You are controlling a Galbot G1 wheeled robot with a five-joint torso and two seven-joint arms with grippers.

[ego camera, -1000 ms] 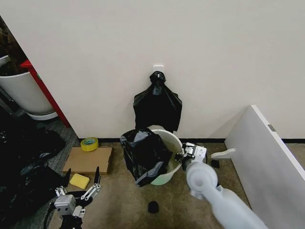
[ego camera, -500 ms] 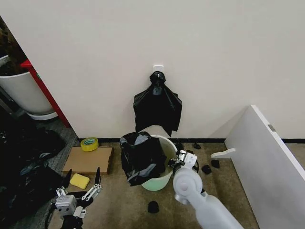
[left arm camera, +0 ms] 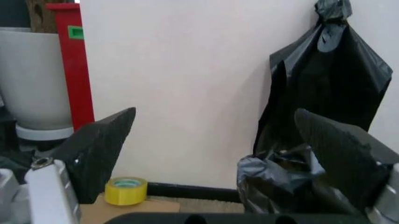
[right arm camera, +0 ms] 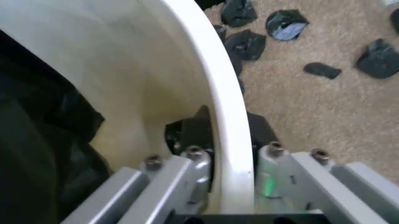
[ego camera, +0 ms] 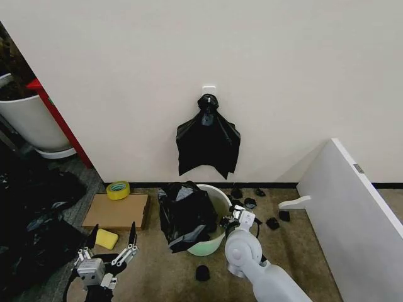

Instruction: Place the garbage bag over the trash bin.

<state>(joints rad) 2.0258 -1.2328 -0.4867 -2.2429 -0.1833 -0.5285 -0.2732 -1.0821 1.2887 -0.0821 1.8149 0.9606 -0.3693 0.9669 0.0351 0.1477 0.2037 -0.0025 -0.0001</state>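
Judging from the trash bin (ego camera: 213, 221), whose rim our right gripper (ego camera: 232, 218) pinches, we count the garbage bag (ego camera: 184, 212) only half-draped over its left side, while our left gripper (ego camera: 108, 250) idles spread wide.

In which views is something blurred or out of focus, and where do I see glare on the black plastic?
Head view: sharp overall; pale glare streaks on the garbage bag draped over the trash bin. Left wrist view: the left gripper fingers are soft and out of focus, the wall behind clearer. Right wrist view: the right gripper clamps the bin rim, which looks slightly blurred; the black scraps on the carpet are crisper.
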